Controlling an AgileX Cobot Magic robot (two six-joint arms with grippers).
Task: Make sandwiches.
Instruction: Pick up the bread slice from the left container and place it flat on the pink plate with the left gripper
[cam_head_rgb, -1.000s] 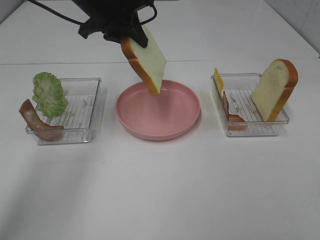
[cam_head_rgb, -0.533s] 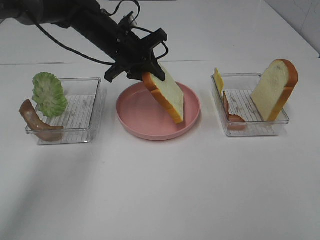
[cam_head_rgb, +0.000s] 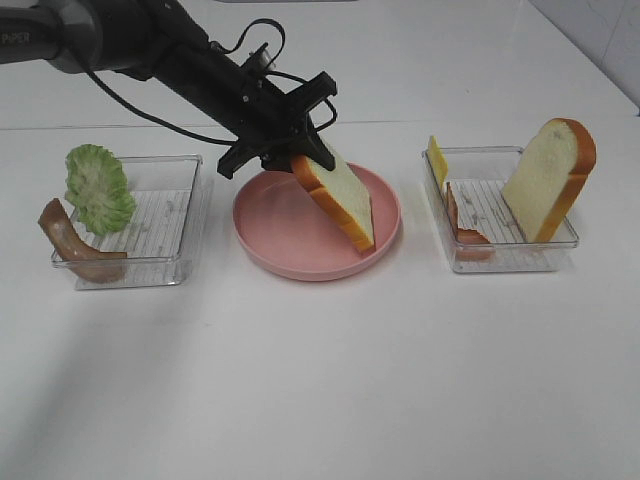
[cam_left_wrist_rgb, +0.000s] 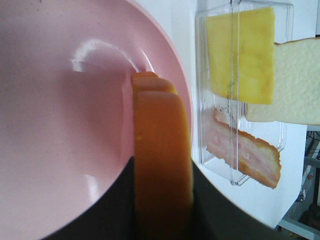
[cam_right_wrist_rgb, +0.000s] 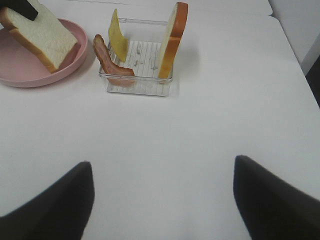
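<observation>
Step in hand: laying the first bread slice (cam_head_rgb: 345, 200) on the pink plate (cam_head_rgb: 268, 218) at mid-worktop (cam_head_rgb: 320, 380). The left claw (cam_head_rgb: 303, 160) is narrowly closed on the slice's upper crust edge, pinching it across its thickness. The slice hangs tilted, white face up and toward the right. Its lower corner looks to be touching the plate's floor close to the right rim, and the wrist view shows the crust end meeting the plate by the rim wall. The right claw (cam_right_wrist_rgb: 162, 200) is spread wide over bare worktop on the right and holds nothing. The remaining parts wait in clear trays. The right tray (cam_head_rgb: 500, 266) holds the second bread slice (cam_head_rgb: 550, 180) leaning upright, a cheese slice (cam_head_rgb: 437, 160) and a streaked ham slice (cam_head_rgb: 466, 226). The left tray (cam_head_rgb: 160, 272) holds the lettuce leaf (cam_head_rgb: 98, 188) and the bacon strip (cam_head_rgb: 70, 245). Judgement: the contact corner sits too near the rim. Releasing now would likely let the slice flop with one edge riding up the rim, giving a poor base for stacking. Better to draw the slice a little left toward the plate's middle, then lower the held end, using the corner as a pivot, until the face lies flat. Only then should the claw open, and it should withdraw upward so the fingers do not drag the slice. Keep the motion slow, since the light plate may skid if pushed sideways.
</observation>
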